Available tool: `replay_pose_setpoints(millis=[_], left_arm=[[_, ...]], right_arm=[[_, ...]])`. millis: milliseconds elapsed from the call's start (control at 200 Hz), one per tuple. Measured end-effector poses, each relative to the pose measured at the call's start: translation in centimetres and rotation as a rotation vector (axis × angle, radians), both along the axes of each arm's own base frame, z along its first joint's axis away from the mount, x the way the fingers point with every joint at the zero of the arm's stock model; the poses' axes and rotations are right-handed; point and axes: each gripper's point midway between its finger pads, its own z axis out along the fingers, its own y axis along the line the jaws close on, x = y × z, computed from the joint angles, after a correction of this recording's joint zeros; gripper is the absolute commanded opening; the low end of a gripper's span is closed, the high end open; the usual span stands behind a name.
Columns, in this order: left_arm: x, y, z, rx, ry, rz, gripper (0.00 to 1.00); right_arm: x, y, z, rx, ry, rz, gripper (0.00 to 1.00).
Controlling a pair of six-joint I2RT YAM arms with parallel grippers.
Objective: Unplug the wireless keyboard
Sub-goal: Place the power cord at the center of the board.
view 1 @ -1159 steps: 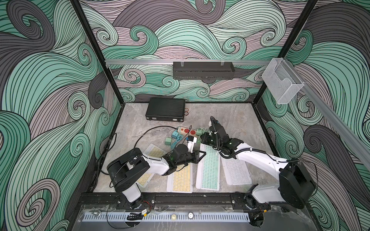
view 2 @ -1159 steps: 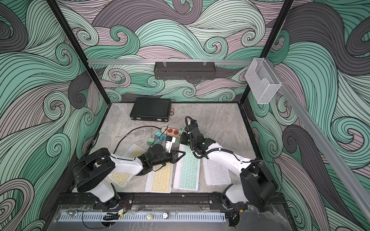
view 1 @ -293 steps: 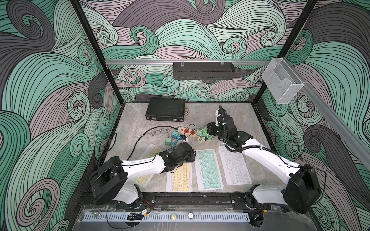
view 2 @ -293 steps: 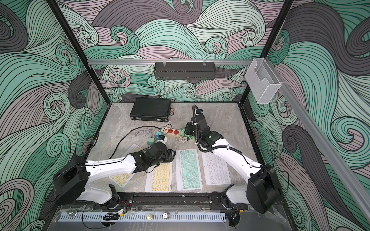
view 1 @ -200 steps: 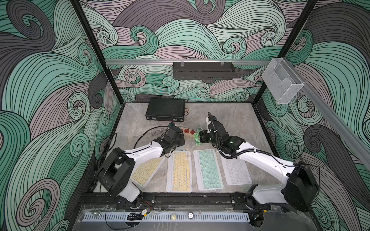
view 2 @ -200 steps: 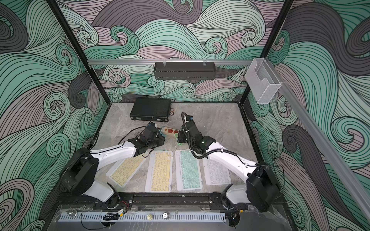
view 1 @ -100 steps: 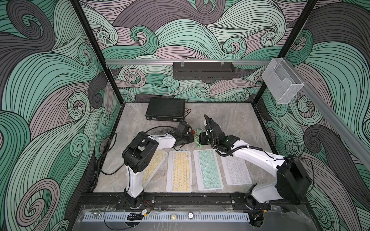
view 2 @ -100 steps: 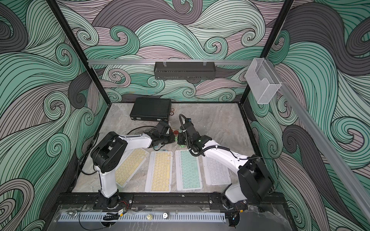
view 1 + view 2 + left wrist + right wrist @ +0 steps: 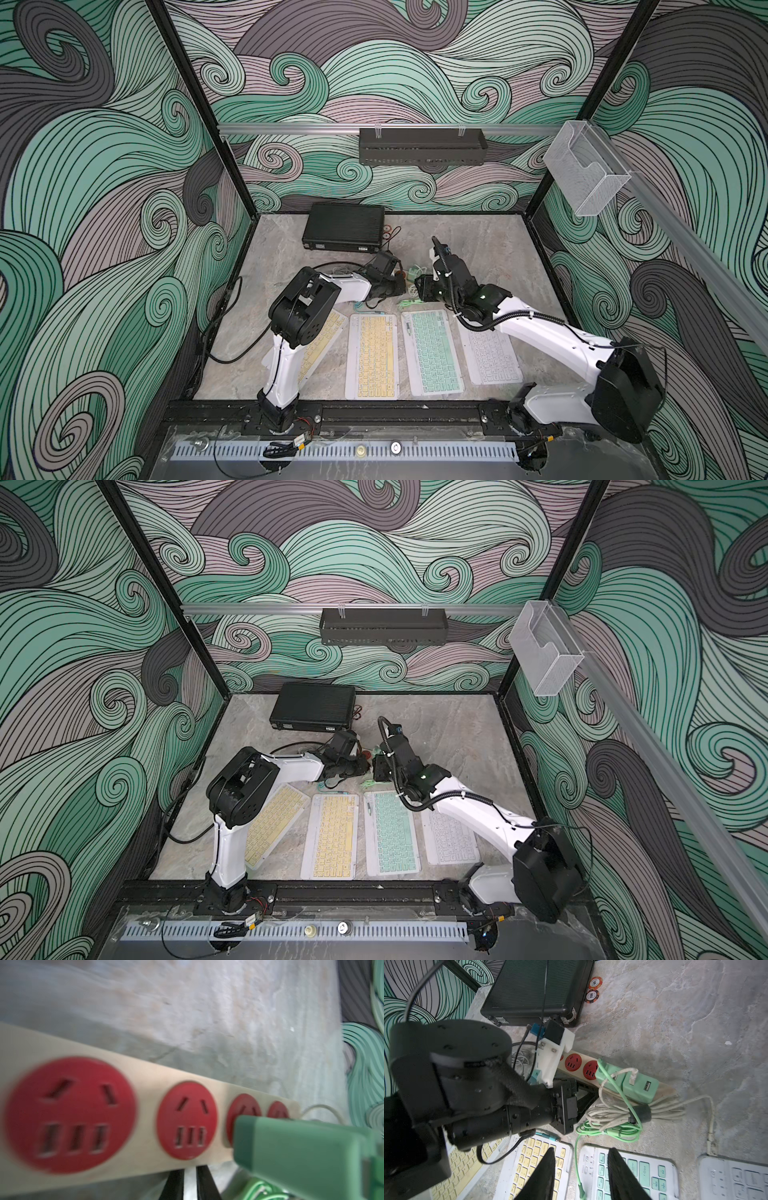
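Four wireless keyboards lie side by side at the front: a tilted yellow one [image 9: 322, 343], a yellow one [image 9: 372, 357], a green one [image 9: 434, 353] and a white one [image 9: 490, 357]. My right gripper [image 9: 581, 1150] hangs open over the gap between the yellow [image 9: 529, 1159] and green [image 9: 633, 1174] keyboards, holding nothing. A green cable [image 9: 578, 1167] runs from a green charger [image 9: 608, 1078] on the power strip [image 9: 577, 1064]; its end lies on the green keyboard's left rim. My left gripper [image 9: 190, 1182] is slightly open, its tips at the strip's [image 9: 145, 1088] edge.
A black case [image 9: 344, 227] sits at the back with two poker chips [image 9: 592, 989] beside it. Bundled white cable [image 9: 623, 1111] lies by the strip, one strand reaching the white keyboard [image 9: 735, 1178]. A loose teal plug [image 9: 548, 1136] lies above the yellow keyboard. A black cord [image 9: 232, 332] loops at the left.
My right gripper's jaws have opened over the keyboards' tops. My left gripper has moved from the left to the strip's near edge and opened its jaws slightly.
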Motion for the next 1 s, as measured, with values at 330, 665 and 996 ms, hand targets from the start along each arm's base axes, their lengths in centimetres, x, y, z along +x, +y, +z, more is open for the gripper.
replay_pose_setpoints(millis=[330,665,996], left_arm=[[-0.1,-2.2,0.1,-0.079,0.026,-0.086,0.16],[-2.1,0.3,0.8,-0.040,-0.006,-0.060,0.16],[-2.2,4.1,5.5,0.007,-0.244,0.024,0.16]], right_arm=[[0.1,-3.9,-0.4,-0.025,0.013,-0.086,0.38],[1.0,-2.9,5.7,-0.023,-0.104,0.003,0.32],[-0.2,1.2,11.6,0.006,-0.399,0.359,0.58]])
